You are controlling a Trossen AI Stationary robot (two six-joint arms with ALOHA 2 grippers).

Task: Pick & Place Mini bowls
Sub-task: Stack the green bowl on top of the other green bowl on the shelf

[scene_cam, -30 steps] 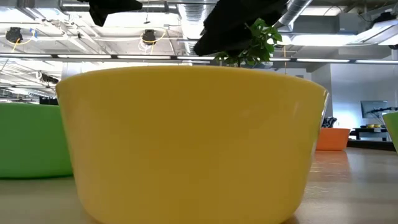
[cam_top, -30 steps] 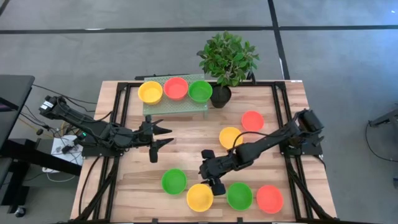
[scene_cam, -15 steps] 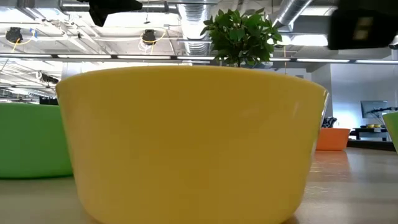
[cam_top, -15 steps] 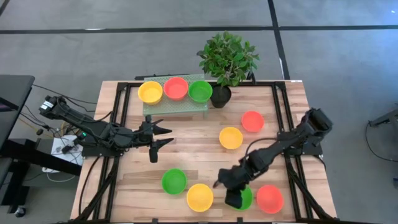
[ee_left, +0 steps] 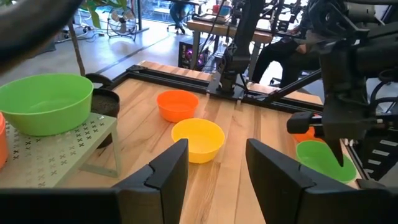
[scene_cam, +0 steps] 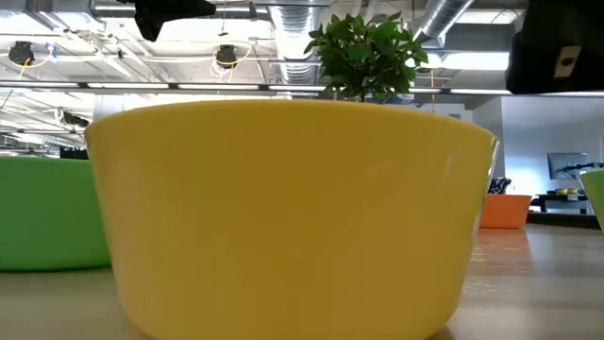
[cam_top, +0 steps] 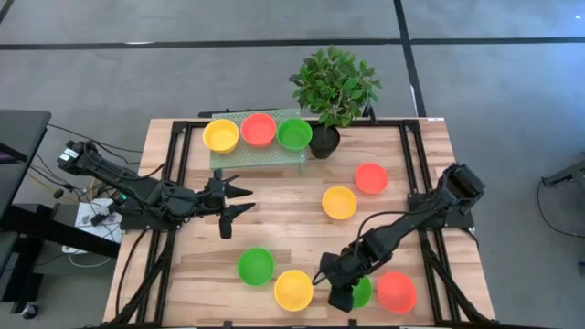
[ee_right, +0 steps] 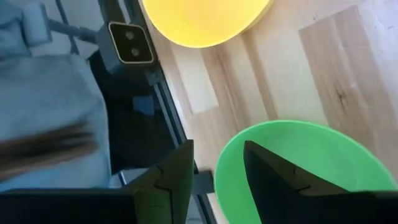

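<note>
Three mini bowls, yellow point(cam_top: 220, 135), red point(cam_top: 259, 130) and green point(cam_top: 294, 133), sit on a pale green rack point(cam_top: 259, 157) at the far side. A red bowl point(cam_top: 371, 177) and a yellow one point(cam_top: 339, 202) rest on the table at mid-right. Along the near edge stand a green bowl point(cam_top: 256, 266), a yellow one point(cam_top: 293, 289), a second green bowl point(cam_top: 363, 292) and a red one point(cam_top: 397, 291). My right gripper point(cam_top: 338, 294) is open over that second green bowl point(ee_right: 298, 168), pointing down, its fingers either side of the rim. My left gripper point(cam_top: 249, 200) waits open, left of centre. My right gripper point(ee_right: 217, 177) comes from above at the green bowl's rim point(ee_right: 219, 168) on the side facing the yellow bowl. One finger point(ee_right: 273, 180) is over the inside and one point(ee_right: 171, 180) is outside. I cannot tell whether they touch it. The bowl rests on the table.
A potted plant in a black pot point(cam_top: 324, 139) stands beside the rack at the far edge. Black frame rails point(cam_top: 409, 164) run along both sides of the table. In the low view the near yellow bowl point(scene_cam: 293, 217) fills the picture. Bare wood lies at the table's centre point(cam_top: 283, 219).
My right gripper has moved from beside the near yellow bowl toward the near edge and the right, to the second green bowl. No bowl has moved.
</note>
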